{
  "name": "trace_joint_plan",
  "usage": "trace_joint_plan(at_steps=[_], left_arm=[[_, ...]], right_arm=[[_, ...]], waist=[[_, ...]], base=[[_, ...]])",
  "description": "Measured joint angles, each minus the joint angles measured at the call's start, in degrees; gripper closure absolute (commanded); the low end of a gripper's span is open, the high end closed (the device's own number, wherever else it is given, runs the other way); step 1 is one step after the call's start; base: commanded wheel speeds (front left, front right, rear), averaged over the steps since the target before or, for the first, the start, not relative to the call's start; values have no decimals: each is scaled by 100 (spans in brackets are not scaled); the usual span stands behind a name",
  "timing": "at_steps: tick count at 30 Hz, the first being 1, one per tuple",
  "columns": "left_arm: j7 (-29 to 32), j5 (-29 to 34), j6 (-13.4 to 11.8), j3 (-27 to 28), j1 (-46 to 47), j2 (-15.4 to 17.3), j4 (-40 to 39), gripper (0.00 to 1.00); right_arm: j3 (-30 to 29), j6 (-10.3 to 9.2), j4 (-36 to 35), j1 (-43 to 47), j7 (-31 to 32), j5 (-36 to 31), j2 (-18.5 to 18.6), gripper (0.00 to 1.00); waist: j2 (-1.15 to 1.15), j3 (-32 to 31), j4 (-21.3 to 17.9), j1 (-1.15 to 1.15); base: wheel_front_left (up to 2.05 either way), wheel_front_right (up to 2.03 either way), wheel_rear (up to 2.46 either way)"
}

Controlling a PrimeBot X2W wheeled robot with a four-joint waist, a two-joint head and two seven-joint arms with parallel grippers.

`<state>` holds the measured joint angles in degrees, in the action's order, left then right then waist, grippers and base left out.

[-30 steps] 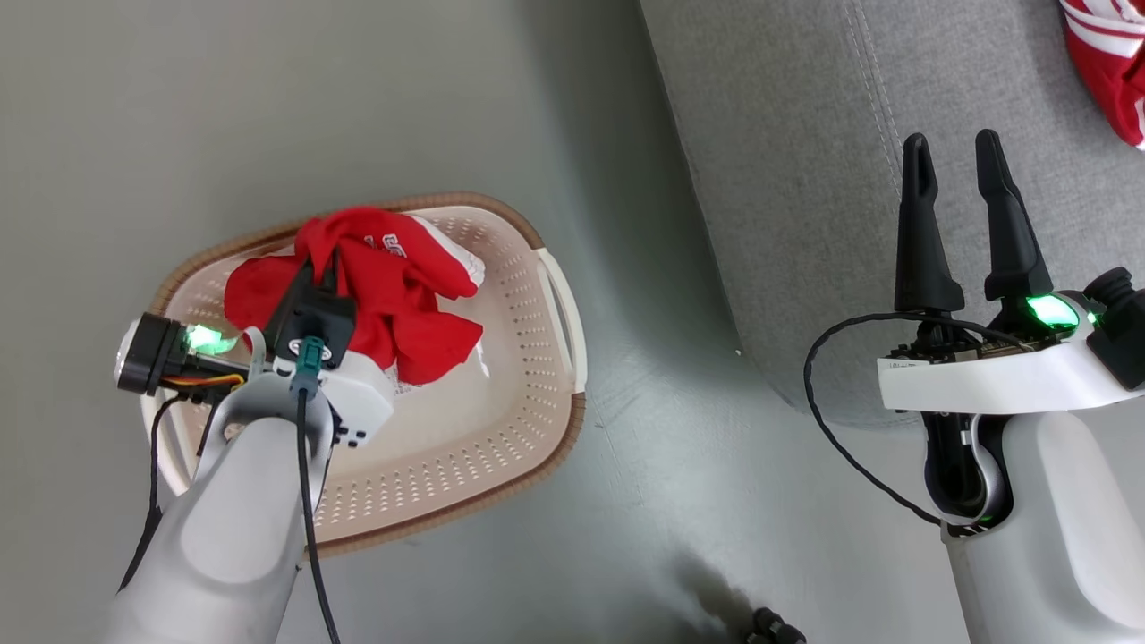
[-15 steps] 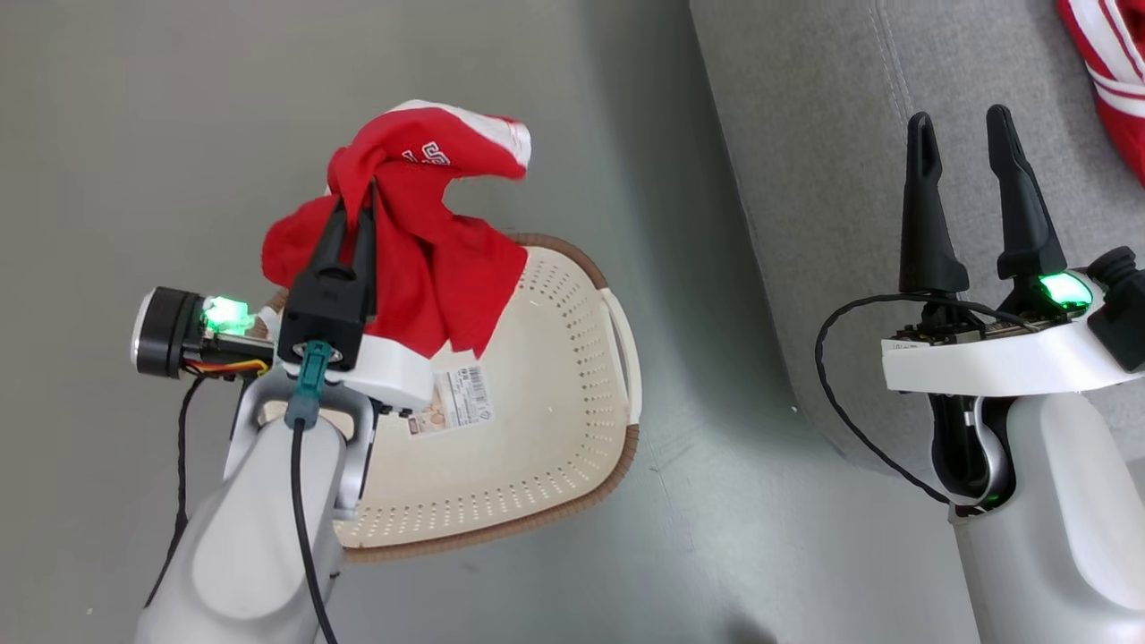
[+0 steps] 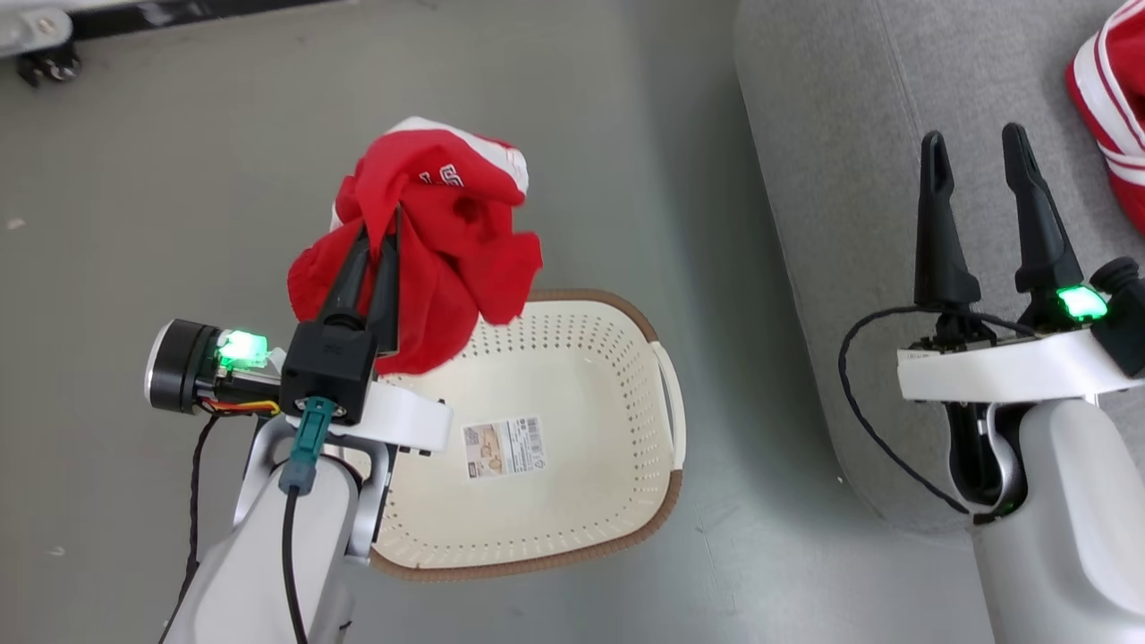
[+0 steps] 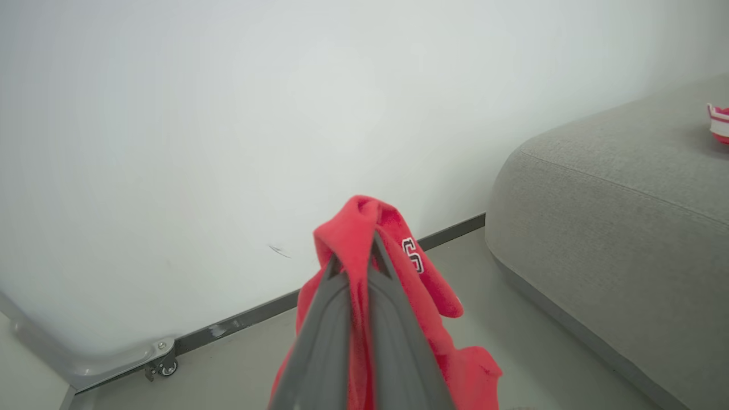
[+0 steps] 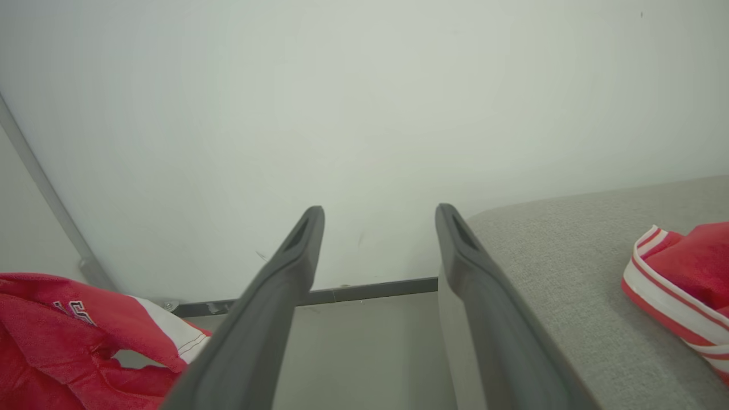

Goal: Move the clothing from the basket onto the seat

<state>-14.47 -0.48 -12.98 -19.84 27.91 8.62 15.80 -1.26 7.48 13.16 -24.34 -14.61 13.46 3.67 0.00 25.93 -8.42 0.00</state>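
Floor [image 3: 134, 224]: smooth grey, meeting a pale wall [image 4: 228, 114] behind.
Basket [image 3: 586, 335]: stands on the floor just beside the sofa, with a sticker [image 3: 504, 447] on its bottom.
Left gripper [image 3: 380, 228]: fingers pinched tight on the lettered red shirt [image 3: 447, 241], which hangs bunched above the basket's far rim, clear of it.
Right gripper [image 3: 973, 143]: fingers spread apart, empty, over the sofa's edge.
Sofa [image 3: 850, 179]: light grey; the striped red garment [image 3: 1109, 116] lies on it.
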Motion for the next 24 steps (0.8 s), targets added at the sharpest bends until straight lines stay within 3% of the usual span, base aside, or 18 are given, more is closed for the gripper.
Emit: trace_joint_plan(at_steps=[24], left_arm=[[-1, -110, 343, -367, -555, -21, -477, 100]], right_arm=[[-174, 0, 419, 922, 56, -213, 29, 0]], waist=[[0, -1416, 565, 0]], base=[[0, 0, 0]])
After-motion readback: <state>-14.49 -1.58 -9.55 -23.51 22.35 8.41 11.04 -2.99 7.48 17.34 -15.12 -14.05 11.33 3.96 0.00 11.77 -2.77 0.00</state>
